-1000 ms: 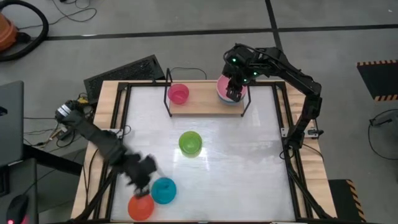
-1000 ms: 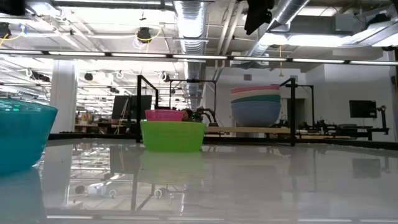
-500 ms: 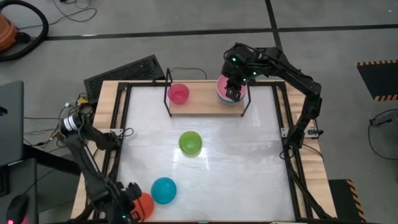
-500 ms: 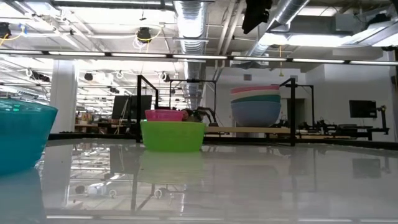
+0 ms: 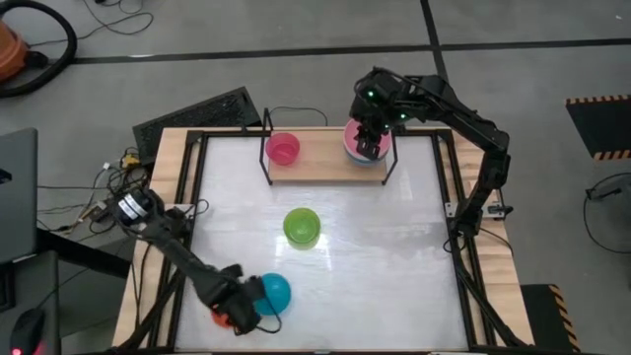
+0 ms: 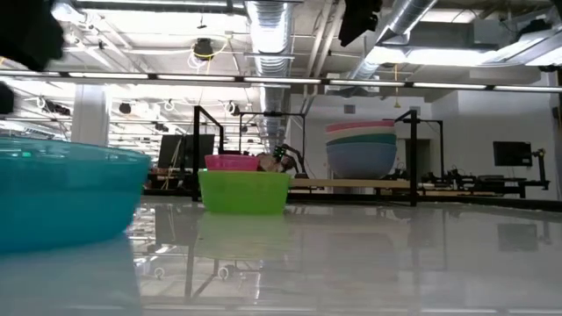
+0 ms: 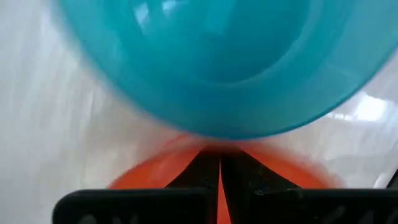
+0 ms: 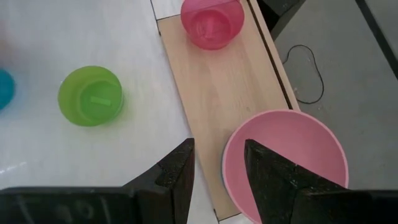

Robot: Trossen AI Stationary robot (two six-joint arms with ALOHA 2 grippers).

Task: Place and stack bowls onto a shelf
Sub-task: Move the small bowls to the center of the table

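Note:
My left gripper is low at the table's near-left corner, over the orange bowl, its fingers nearly together. The cyan bowl sits right against it on the right and fills the left wrist view. My right gripper hangs open above the stack of larger bowls, pink on top, at the right end of the shelf. The magenta bowl stands on the shelf's left end. The green bowl rests mid-table. My left gripper comes at the orange bowl from above, pointing down. Only a thin orange strip shows between the two dark fingers, the bowl seen through the gap, with nothing pinched there. The gripper hides most of the bowl; whether the bowl is off the table I cannot tell.
Black wire uprights stand at both ends of the shelf. The black table frame runs along the sides. Bare white tabletop spreads right of the green bowl. A keyboard lies beyond the far-left corner.
My left arm swung from beside the cyan bowl toward the near-left corner, then back right onto the orange bowl. The cyan bowl slid a little toward the table's right. My right arm kept still.

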